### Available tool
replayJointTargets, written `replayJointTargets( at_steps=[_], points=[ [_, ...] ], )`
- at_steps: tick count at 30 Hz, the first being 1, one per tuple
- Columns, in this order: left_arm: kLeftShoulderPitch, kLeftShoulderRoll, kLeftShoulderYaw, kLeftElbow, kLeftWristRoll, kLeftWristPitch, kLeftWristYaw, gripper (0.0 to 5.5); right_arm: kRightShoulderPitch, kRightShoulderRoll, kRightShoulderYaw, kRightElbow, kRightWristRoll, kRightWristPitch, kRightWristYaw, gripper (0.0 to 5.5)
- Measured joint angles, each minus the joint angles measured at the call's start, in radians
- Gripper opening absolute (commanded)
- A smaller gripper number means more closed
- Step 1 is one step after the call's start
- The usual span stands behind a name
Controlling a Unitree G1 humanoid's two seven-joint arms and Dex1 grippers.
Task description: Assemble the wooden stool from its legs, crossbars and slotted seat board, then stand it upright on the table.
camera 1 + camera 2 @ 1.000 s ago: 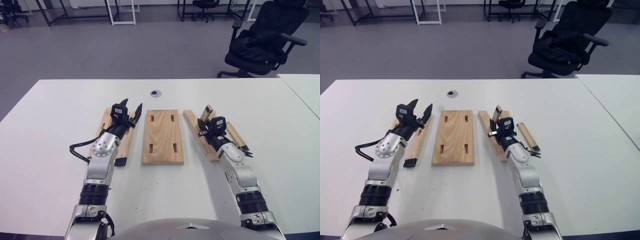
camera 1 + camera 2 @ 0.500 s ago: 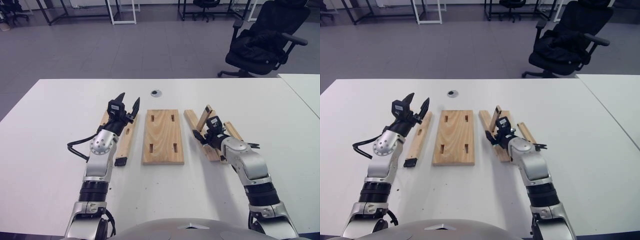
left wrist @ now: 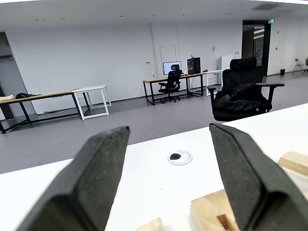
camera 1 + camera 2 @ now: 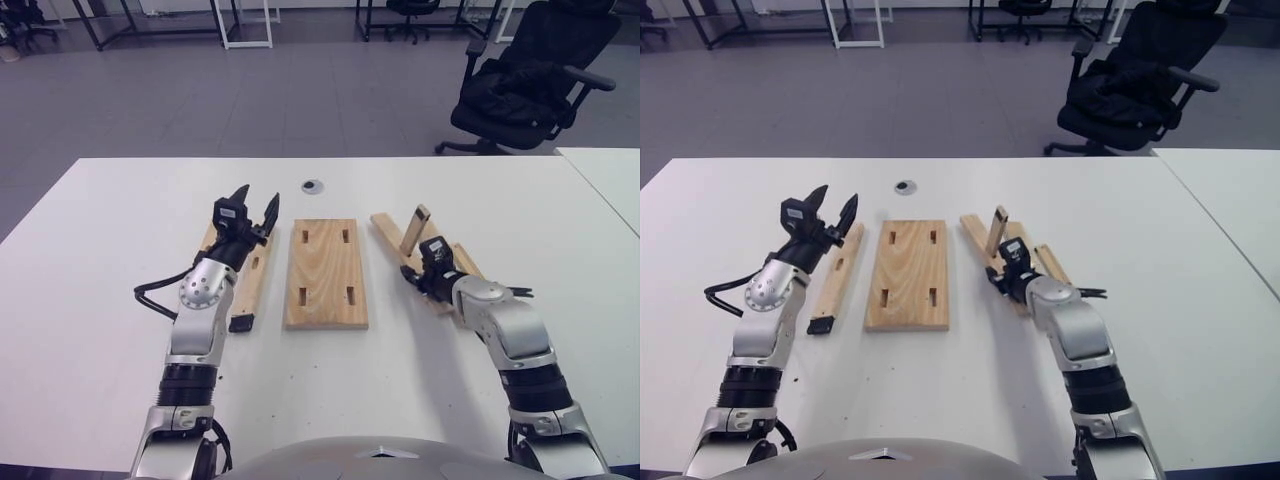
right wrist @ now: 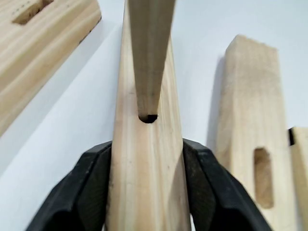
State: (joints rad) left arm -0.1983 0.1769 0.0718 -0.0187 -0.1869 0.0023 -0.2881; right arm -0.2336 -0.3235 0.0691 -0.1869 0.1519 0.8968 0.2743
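Note:
The slotted seat board lies flat at the table's middle. To its right, my right gripper is shut on a wooden leg that has a crossbar plugged into its hole and standing up at a tilt. Its fingers press both sides of the leg. A second slotted leg lies just beside it on the table. Left of the board, my left gripper hovers open, with nothing between its fingers, above two more legs.
A round cable grommet sits in the table behind the seat board. A black cable loops beside my left arm. Another table's corner is at the right, and a black office chair stands beyond.
My right gripper has swung to the right with the leg, and the crossbar now stands more upright. The left gripper rose slightly a second ago, then held still.

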Motion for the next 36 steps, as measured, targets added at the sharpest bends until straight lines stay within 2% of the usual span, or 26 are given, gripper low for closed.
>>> replayJointTargets(
  at_steps=[3, 5, 8, 12, 13, 24, 28, 29, 33, 36],
  points=[
    [-0.027, -0.058, 0.05, -0.056, -0.22, 0.154, -0.01, 3.05, -0.065, -0.019, 0.001, -0.038, 0.0, -0.123, 0.052, 2.09],
    [-0.051, -0.142, 0.094, -0.109, -0.528, 0.344, -0.008, 3.05, -0.092, -0.033, 0.048, -0.069, 0.001, -0.252, 0.139, 2.09],
    [-0.053, -0.206, 0.131, -0.152, -0.87, 0.554, 0.025, 3.05, -0.109, -0.04, 0.141, -0.095, -0.031, -0.44, 0.226, 2.09],
    [-0.052, -0.214, 0.164, -0.163, -1.045, 0.666, 0.104, 3.05, -0.111, -0.028, 0.199, -0.117, -0.042, -0.566, 0.273, 2.09],
    [-0.052, -0.214, 0.169, -0.175, -1.074, 0.669, 0.111, 2.9, -0.109, -0.029, 0.207, -0.124, -0.042, -0.581, 0.286, 2.09],
    [0.033, -0.213, 0.173, -0.253, -1.077, 0.626, 0.105, 1.11, -0.061, -0.062, 0.22, -0.138, -0.057, -0.625, 0.34, 2.09],
    [0.09, -0.223, 0.153, -0.302, -1.063, 0.616, 0.116, 1.06, -0.035, -0.065, 0.222, -0.147, -0.051, -0.631, 0.365, 2.09],
    [0.098, -0.227, 0.148, -0.306, -1.06, 0.611, 0.119, 1.06, -0.034, -0.068, 0.223, -0.148, -0.05, -0.63, 0.37, 2.46],
    [0.157, -0.236, 0.144, -0.362, -1.055, 0.594, 0.178, 1.02, -0.012, -0.082, 0.238, -0.2, -0.036, -0.624, 0.396, 3.16],
    [0.266, -0.21, 0.138, -0.541, -0.923, 0.576, 0.332, 1.01, 0.045, -0.122, 0.247, -0.213, -0.064, -0.644, 0.408, 3.83]
  ],
)
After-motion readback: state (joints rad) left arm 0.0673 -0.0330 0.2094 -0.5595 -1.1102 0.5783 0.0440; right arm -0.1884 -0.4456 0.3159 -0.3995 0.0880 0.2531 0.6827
